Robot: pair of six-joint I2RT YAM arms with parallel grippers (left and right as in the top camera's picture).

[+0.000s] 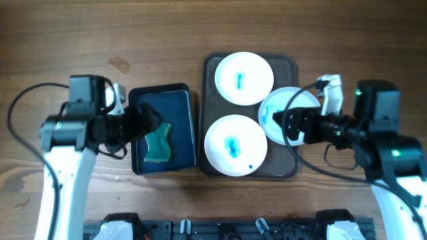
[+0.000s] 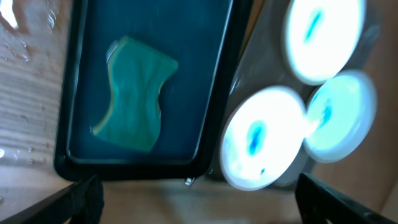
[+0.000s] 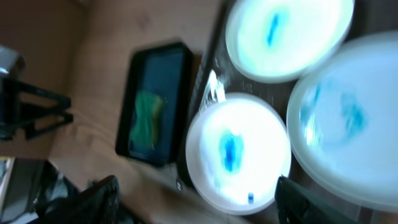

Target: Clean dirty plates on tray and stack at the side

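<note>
3 plates [image 1: 244, 78] on brown tray [image 1: 211, 67], all blue-smeared, crowding it rim to rim. The right plate is partly hidden under right gripper [image 1: 281, 125], fingers spread wide. Left gripper [image 1: 152, 122], also wide, over blue tray [image 1: 160, 89] and sponge [image 1: 159, 142]. The 2 trays sit just beside each other.

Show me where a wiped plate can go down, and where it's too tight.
Bare wood lies along the table's far edge, beyond the blue tray and the brown tray. Crowded: the three plates fill the brown tray, and only a narrow gap separates the two trays.
</note>
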